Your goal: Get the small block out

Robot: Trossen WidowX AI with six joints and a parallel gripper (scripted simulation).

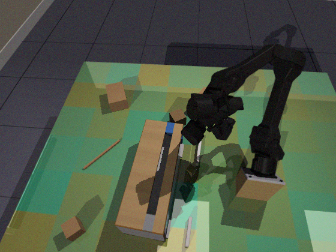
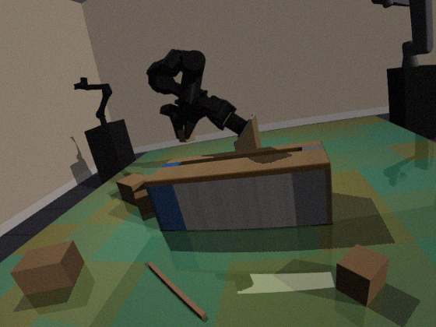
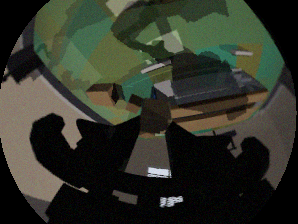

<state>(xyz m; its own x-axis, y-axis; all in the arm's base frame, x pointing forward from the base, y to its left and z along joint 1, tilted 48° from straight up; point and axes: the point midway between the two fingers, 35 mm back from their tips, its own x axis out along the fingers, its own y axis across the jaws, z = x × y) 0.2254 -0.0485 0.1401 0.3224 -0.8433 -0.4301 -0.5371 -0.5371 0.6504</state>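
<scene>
A patchwork table (image 1: 90, 186) (image 2: 128, 304) carries the long box (image 1: 135, 180) (image 2: 241, 198) (image 3: 215, 107), loose blocks and a thin stick (image 1: 102, 154) (image 2: 177, 291).

From the top view, we note a wooden block (image 1: 177, 116) (image 2: 145, 206) obstructing passage just beyond the box's (image 1: 136, 177) (image 2: 241, 195) blue-marked end. Lateral passage lies between the box and the thin stick (image 1: 102, 154) (image 2: 177, 291).

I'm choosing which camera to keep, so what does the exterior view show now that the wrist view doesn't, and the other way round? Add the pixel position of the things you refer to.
Only the exterior view shows the thin brown stick (image 2: 177, 290) and the arm's wooden base block (image 2: 254, 132).

Only the wrist view shows a pale bar (image 3: 243, 53) lying on the table, on the side of the box away from the exterior camera.

Both show the box (image 2: 237, 202) (image 3: 220, 111), and the small block (image 2: 189, 138) (image 3: 155, 116) held between the fingers.
</scene>
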